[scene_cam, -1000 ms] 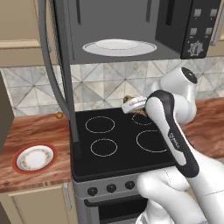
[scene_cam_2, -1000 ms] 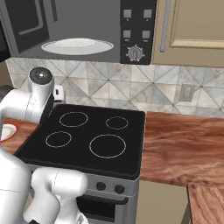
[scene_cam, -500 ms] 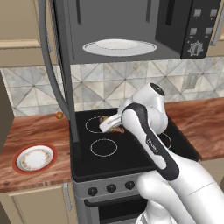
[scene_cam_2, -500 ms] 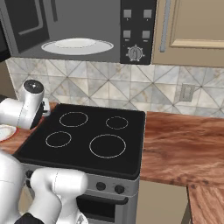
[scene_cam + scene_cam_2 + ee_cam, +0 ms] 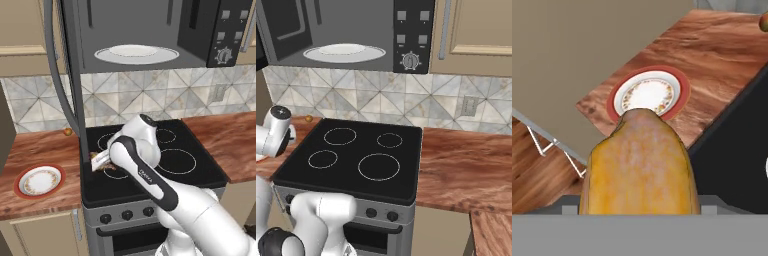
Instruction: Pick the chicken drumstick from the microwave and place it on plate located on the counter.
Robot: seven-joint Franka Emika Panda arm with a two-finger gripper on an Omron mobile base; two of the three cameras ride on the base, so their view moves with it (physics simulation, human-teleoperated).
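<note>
End effector point(image 5: 98, 161): left base view, pinching the chicken drumstick point(image 5: 107, 166) low over the stove's point(image 5: 195, 165) left edge, carried toward the plate point(image 5: 39, 181) on the bench point(image 5: 35, 150). Right base view: microwave point(image 5: 286, 25) open, white disc point(image 5: 343, 52) bare. Hand view: chicken drumstick point(image 5: 639, 165) clamped, plate point(image 5: 677, 82) ahead below.

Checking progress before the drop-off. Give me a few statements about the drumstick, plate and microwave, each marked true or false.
1. The chicken drumstick is held in the hand. True.
2. The drumstick already lies on the plate. False: it is above the stove top, short of the plate.
3. The microwave door stands open. True.
4. The plate sits on the stove top. False: it sits on the counter, left of the stove.
</note>
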